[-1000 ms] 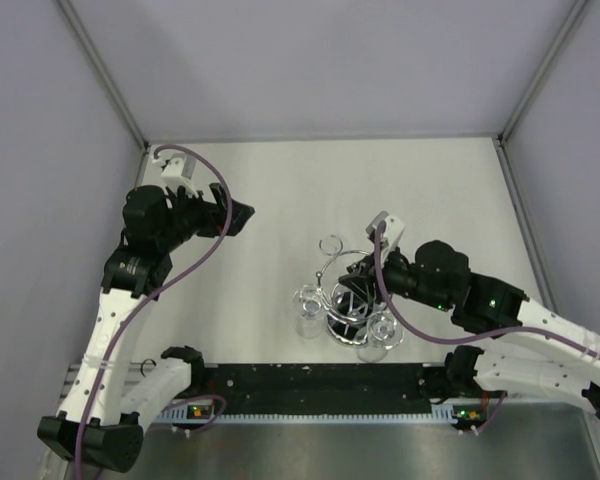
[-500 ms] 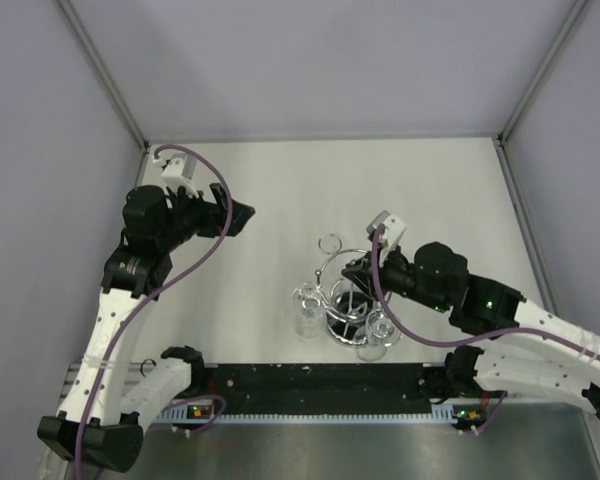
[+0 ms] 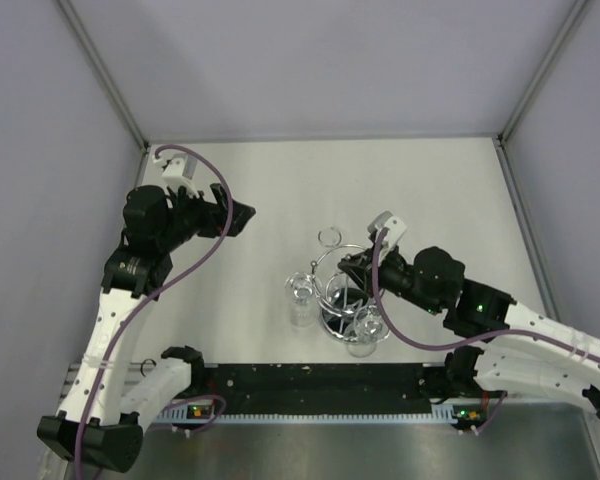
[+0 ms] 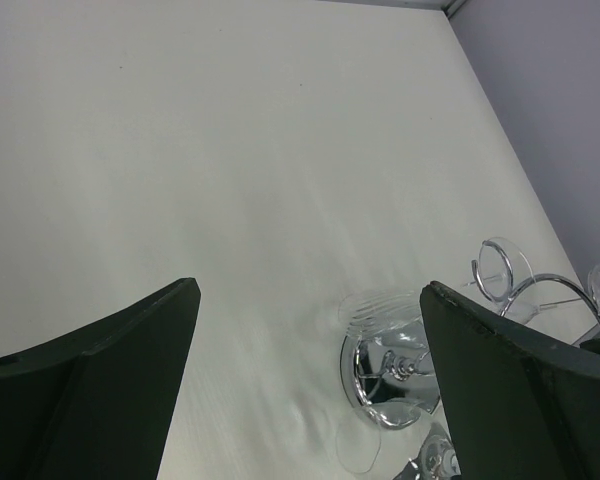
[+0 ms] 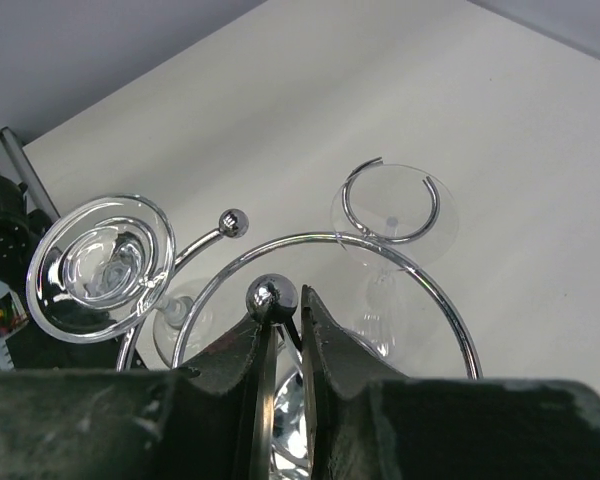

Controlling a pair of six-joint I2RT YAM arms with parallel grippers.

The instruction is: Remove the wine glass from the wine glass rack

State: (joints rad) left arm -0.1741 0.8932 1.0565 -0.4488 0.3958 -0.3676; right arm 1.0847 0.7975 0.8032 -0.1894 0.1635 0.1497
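Observation:
The chrome wine glass rack (image 3: pixel 338 292) stands at mid-table. Clear wine glasses hang upside down from its rings: one on the left (image 3: pixel 300 297), one at the front (image 3: pixel 367 328). My right gripper (image 3: pixel 348 268) sits over the rack's centre. In the right wrist view the jaws (image 5: pixel 285 325) are shut on the thin central post just under its ball top (image 5: pixel 271 297). One glass foot rests in the far ring (image 5: pixel 390 215), another in the left ring (image 5: pixel 100 262). My left gripper (image 3: pixel 232 216) hangs open well to the left, holding nothing; its view shows the rack's mirrored base (image 4: pixel 395 372).
Grey walls enclose the white table (image 3: pixel 280 190) on the left, back and right. A black strip (image 3: pixel 310 378) and both arm bases run along the near edge.
The right jaws have closed on the rack's central post. The rack and its glasses have shifted slightly to the left. The left arm has not moved.

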